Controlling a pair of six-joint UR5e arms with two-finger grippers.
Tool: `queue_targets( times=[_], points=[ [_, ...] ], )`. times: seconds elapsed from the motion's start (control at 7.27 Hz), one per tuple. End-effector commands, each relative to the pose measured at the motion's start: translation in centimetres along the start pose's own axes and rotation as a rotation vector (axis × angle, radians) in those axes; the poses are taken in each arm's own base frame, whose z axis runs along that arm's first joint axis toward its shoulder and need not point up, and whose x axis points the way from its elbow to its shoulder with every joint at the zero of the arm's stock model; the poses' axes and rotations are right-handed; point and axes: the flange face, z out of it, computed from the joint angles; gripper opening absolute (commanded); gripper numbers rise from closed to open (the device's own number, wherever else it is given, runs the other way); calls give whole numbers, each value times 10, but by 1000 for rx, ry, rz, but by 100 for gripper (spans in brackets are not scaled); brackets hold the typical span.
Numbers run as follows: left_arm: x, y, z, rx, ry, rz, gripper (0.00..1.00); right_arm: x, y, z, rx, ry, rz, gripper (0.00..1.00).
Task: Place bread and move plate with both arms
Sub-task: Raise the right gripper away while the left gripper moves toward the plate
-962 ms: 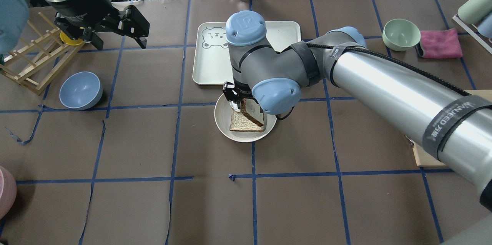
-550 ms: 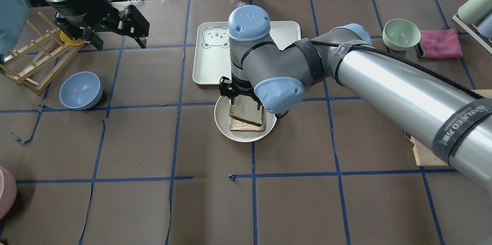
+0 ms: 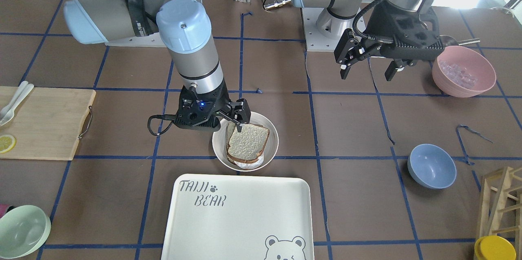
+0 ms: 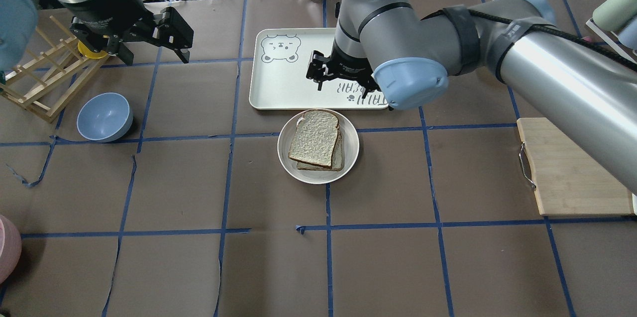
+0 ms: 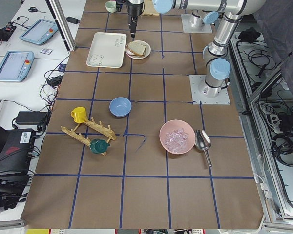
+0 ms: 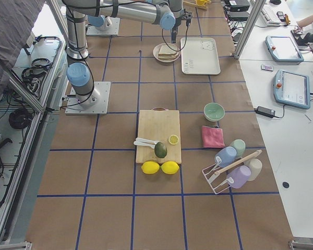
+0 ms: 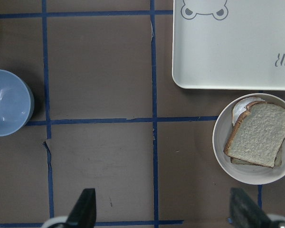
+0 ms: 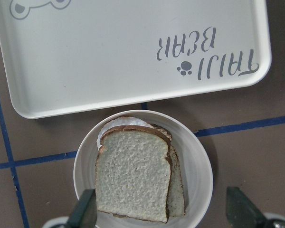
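The bread (image 4: 314, 138) lies flat in the plate (image 4: 285, 155) at the table's middle, on top of a thinner tan slice (image 4: 339, 156). Nothing grips it. My right gripper (image 4: 344, 89) is open and empty, raised above the plate; in the overhead view it shows over the bear tray's near edge. In the right wrist view its fingers (image 8: 85, 211) stand wide to either side of the bread (image 8: 133, 180) far below. My left gripper (image 4: 154, 55) is open and empty, high at the far left. The left wrist view shows the plate (image 7: 249, 176) at its right edge.
The cream bear tray (image 4: 283, 83) lies just beyond the plate. A blue bowl (image 4: 104, 117) and a wooden rack (image 4: 45, 78) are at the left. A cutting board (image 4: 572, 167) is at the right. A pink bowl (image 3: 463, 70) stands near the left arm's base.
My right gripper opened and let go of the bread, which dropped flat onto the tan slice. The gripper then rose and drew back toward the tray. The left arm has not moved.
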Motion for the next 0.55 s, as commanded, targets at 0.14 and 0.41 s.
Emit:
queue_targets(
  times=[0.14,0.41],
  points=[
    [1,-6,18,-46,1,1,100,64,-8,-111,-17,101,-255,100],
    [4,-21,74,-142,16,-11,100,80,-1,-162,-45,123,-338,100]
  ],
)
